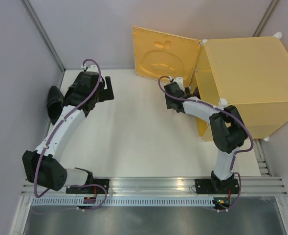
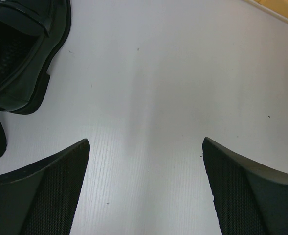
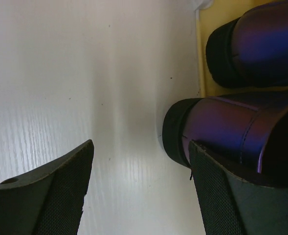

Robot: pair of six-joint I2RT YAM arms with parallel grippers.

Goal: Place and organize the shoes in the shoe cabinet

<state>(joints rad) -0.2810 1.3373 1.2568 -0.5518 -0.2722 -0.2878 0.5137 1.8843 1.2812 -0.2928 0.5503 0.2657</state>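
Observation:
The yellow-orange shoe cabinet (image 1: pixel 251 73) stands at the right with its door (image 1: pixel 166 54) swung open to the left. Two shiny purple shoes lie at its opening: one (image 3: pixel 261 44) rests on the cabinet floor (image 3: pixel 201 63), and the other (image 3: pixel 222 127) has its dark heel end poking out over the floor's edge. My right gripper (image 3: pixel 141 147) is open just outside, its right finger beside that heel, with only table between the fingers. A glossy black pair (image 1: pixel 55 104) sits at the far left. My left gripper (image 2: pixel 146 147) hangs open over bare table, to the right of a black shoe (image 2: pixel 21 54).
Grey walls close in the white table (image 1: pixel 134 132) on the left and at the back. The open door stands upright behind my right gripper (image 1: pixel 173 93). A metal rail (image 1: pixel 148 188) with both arm bases runs along the near edge.

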